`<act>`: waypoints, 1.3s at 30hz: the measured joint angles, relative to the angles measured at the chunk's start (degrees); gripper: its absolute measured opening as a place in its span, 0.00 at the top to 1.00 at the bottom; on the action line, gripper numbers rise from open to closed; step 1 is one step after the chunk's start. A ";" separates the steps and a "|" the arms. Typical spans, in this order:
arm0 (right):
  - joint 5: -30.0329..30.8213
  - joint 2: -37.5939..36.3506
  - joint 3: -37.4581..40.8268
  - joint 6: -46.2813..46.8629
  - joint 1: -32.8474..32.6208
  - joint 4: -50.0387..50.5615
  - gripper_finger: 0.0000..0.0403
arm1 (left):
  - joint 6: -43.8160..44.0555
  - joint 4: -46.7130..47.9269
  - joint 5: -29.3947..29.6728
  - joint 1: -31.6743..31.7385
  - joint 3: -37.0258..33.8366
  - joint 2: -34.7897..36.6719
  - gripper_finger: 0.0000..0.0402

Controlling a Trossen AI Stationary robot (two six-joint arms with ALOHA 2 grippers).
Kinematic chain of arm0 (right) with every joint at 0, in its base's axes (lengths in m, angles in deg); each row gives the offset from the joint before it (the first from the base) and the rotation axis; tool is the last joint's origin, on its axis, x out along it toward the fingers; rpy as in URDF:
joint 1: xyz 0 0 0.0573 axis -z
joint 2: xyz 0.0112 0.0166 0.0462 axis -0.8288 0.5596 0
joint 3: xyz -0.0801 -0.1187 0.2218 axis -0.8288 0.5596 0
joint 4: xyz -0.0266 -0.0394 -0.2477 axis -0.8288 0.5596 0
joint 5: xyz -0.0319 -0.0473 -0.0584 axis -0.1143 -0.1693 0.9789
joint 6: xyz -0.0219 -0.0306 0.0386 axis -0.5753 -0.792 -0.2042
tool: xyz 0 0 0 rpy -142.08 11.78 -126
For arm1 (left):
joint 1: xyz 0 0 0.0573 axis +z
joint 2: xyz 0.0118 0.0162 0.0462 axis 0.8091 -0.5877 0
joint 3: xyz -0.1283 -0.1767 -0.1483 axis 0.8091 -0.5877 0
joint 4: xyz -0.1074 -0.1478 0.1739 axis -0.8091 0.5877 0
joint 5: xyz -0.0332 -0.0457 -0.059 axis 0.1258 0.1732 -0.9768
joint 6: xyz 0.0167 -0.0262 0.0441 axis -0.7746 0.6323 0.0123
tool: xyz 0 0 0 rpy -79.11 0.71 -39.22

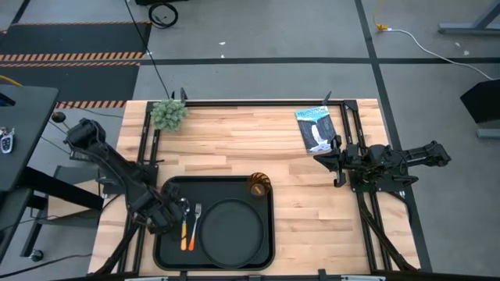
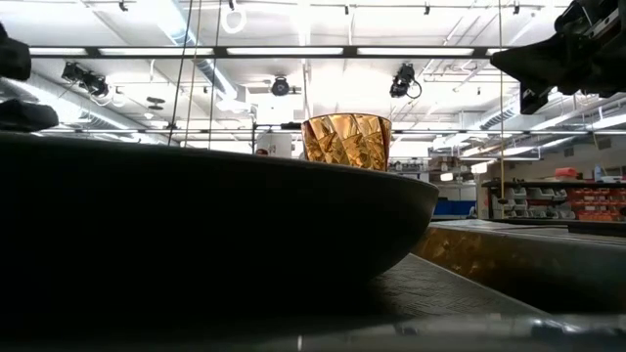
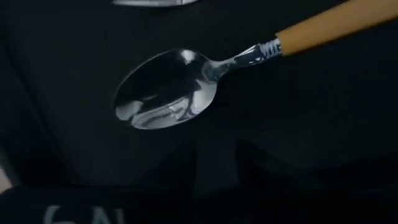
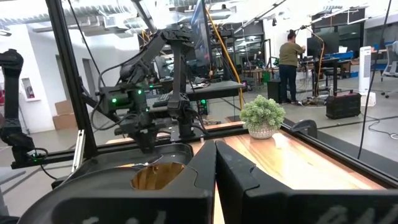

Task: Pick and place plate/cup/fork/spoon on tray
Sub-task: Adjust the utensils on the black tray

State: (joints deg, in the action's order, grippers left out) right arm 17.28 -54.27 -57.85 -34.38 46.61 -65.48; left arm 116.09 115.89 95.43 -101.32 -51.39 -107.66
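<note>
The black tray [image 1: 168, 191] lies at the table's near left. On it are the round black plate [image 1: 230, 230], the amber cup [image 1: 259, 185] in its far right corner, and the fork [image 1: 196, 217] and spoon [image 1: 186, 232] side by side left of the plate. My left gripper [image 1: 170, 215] hovers at the tray's left side, just over the spoon's bowl [image 3: 165, 90], which lies flat on the tray. My right gripper [image 1: 337, 165] is shut and empty over the table's right side. The cup also shows in the low view [image 2: 347, 140].
A small potted plant [image 1: 169, 114] stands at the far left corner. A blue and white packet [image 1: 316, 129] lies at the far right. Black frame rails [image 1: 148, 148] run along both sides of the table. Bare wood lies between the tray and the right arm.
</note>
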 joint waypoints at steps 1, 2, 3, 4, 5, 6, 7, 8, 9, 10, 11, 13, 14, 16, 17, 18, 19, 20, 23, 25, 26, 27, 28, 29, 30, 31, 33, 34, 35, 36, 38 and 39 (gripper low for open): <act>0.00 0.00 0.00 0.00 0.00 0.00 0.96 | 0.32 -0.54 0.00 -0.21 0.00 -0.81 0.69; -0.02 0.00 0.00 0.00 0.00 0.00 0.96 | 0.51 -1.58 0.00 -0.22 0.00 -1.56 0.68; 0.00 0.00 0.00 0.00 0.00 0.00 0.96 | 0.82 -2.90 0.00 -0.22 0.00 -2.19 0.67; -0.01 0.00 0.00 0.00 0.00 0.00 0.96 | 1.29 -4.11 -0.01 -0.21 0.02 -2.71 0.67; -0.01 0.00 0.00 0.00 0.00 0.00 0.96 | 1.93 -5.25 0.00 -0.19 0.02 -3.19 0.67; -0.01 0.00 0.00 0.00 0.00 0.00 0.96 | 2.24 -6.64 -0.25 -0.19 0.02 -3.61 0.67; 0.00 0.00 0.00 0.00 0.00 0.00 0.96 | 2.71 -8.09 -0.74 -0.19 0.04 -3.95 0.67; -0.01 0.00 0.00 0.00 0.00 0.00 0.96 | 3.34 -9.34 -1.03 -0.18 0.13 -4.36 0.67; -0.01 0.00 0.00 0.00 0.00 0.00 0.96 | 3.69 -10.20 -1.31 -0.13 0.42 -4.88 0.67; -0.01 0.00 0.00 -0.01 0.00 0.00 0.96 | 3.77 -10.57 -1.34 -0.13 1.02 -5.49 0.67; 0.00 0.00 0.00 0.00 0.02 0.00 0.96 | 3.79 -10.68 -1.33 -0.14 1.83 -6.10 0.67; -0.02 0.00 0.00 0.00 0.02 0.00 0.96 | 3.78 -10.59 -1.06 -0.13 3.65 -7.26 0.67; -0.01 0.00 0.00 0.00 0.01 0.00 0.96 | 3.79 -10.50 -1.03 -0.13 4.52 -7.87 0.67; -0.01 0.00 0.00 0.00 0.01 0.00 0.96 | 3.79 -10.57 -1.01 -0.15 5.99 -9.12 0.67; -0.02 0.00 0.00 0.00 0.02 0.00 0.96 | 3.88 -10.60 -0.99 -0.17 6.50 -9.76 0.67; -0.02 0.00 0.00 0.00 0.01 0.00 0.96 | 4.40 -10.62 -0.99 -0.19 6.85 -10.49 0.67; -0.02 0.00 0.00 0.00 0.02 0.00 0.96 | 4.85 -10.68 -0.99 -0.19 6.95 -11.21 0.67; -0.02 0.00 0.00 0.00 0.00 0.00 0.96 | 5.27 -10.67 -0.99 -0.19 6.95 -11.91 0.67; -0.02 0.00 0.00 0.00 0.00 0.00 0.96 | 7.01 -12.13 -0.73 -0.19 7.15 -13.91 0.67; -0.01 0.00 0.00 0.00 0.02 0.00 0.96 | 8.09 -14.11 -0.44 -0.19 7.21 -14.55 0.67; -0.02 0.00 0.00 0.00 0.02 0.00 0.96 | 8.27 -15.01 -0.44 -0.19 7.19 -14.64 0.67; 0.00 0.00 0.00 0.00 0.00 0.00 0.96 | 8.31 -15.29 -0.46 -0.15 7.33 -14.72 0.67; -0.02 0.00 0.00 0.00 0.02 0.00 0.96 | 8.31 -14.54 -0.49 -0.15 7.83 -14.81 0.67; 0.00 0.00 0.00 0.00 0.01 0.00 0.96 | 8.52 -13.17 -0.69 -0.17 8.59 -14.93 0.67; -0.02 0.00 0.00 0.00 0.02 0.02 0.96 | 9.26 -11.08 -1.39 -0.17 9.50 -15.03 0.67; -0.02 0.00 0.00 0.00 0.00 0.00 0.96 | 9.62 -8.78 -2.49 -0.17 10.29 -15.04 0.67; -0.02 0.00 0.00 0.00 0.02 0.01 0.96 | 9.71 -6.74 -3.96 -0.19 11.56 -15.03 0.67; -0.02 0.00 0.00 0.00 0.01 0.01 0.96 | 9.51 -6.50 -4.14 -0.22 12.14 -15.03 0.67; 0.00 0.00 0.00 0.00 0.02 0.00 0.96 | 9.45 -6.36 -4.15 -0.23 12.71 -15.03 0.67; -0.02 0.00 0.00 0.00 0.00 0.00 0.96 | 9.44 -6.34 -4.03 -0.36 13.28 -15.03 0.67; -0.02 0.00 0.00 0.00 0.02 0.00 0.96 | 9.32 -6.87 -2.47 -0.75 14.37 -15.03 0.67; -0.02 0.00 0.00 0.00 0.02 0.02 0.96 | 9.32 -7.55 -1.12 -1.05 14.69 -15.01 0.67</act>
State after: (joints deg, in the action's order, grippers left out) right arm 17.26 -54.27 -57.85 -34.38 46.63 -65.46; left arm 125.41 108.34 94.31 -102.37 -36.70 -122.67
